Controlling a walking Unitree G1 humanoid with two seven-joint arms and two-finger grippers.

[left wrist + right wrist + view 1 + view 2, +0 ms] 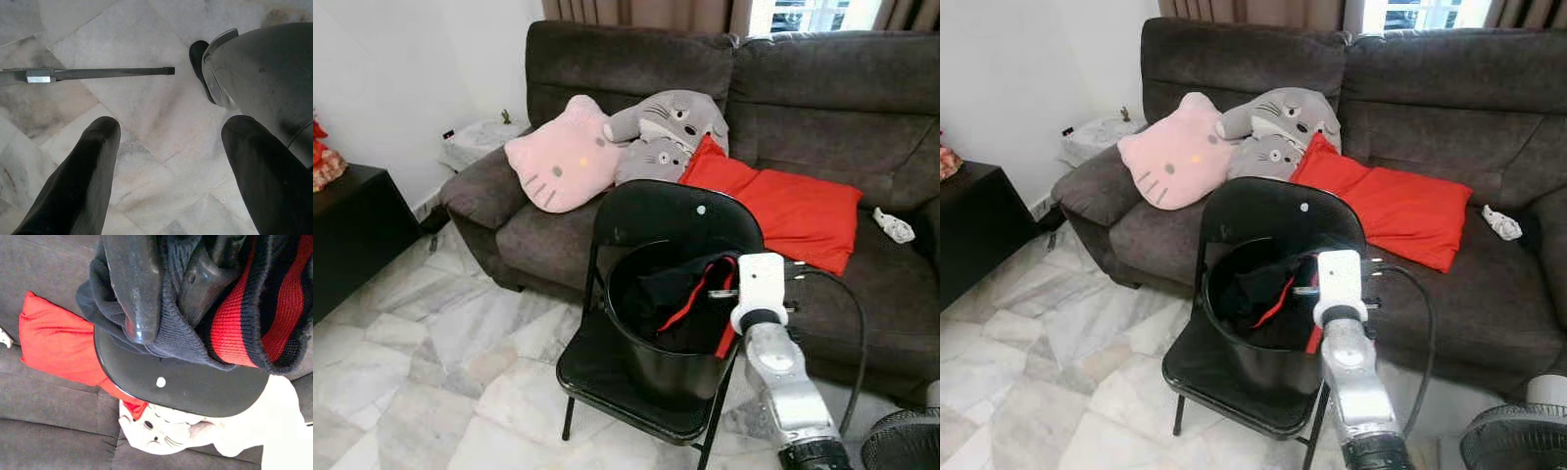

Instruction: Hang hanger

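A black bucket (628, 294) stands on the seat of a black folding chair (656, 211) in front of the sofa. A black knit garment with red stripes (680, 294) lies bunched inside it. My right arm (773, 362) reaches over the bucket's near rim. In the right wrist view my right gripper (168, 308) is shut on a fold of that garment (274, 298), with dark cloth squeezed between the two fingers. My left gripper (168, 147) hangs open over the marble floor with nothing between its fingers (78, 181).
A dark grey sofa (822, 108) behind the chair holds a pink cat cushion (563, 157), a grey plush (671, 122) and a red cushion (793, 211). A black cabinet (352, 225) stands at the left. A fan (901, 441) sits at the lower right.
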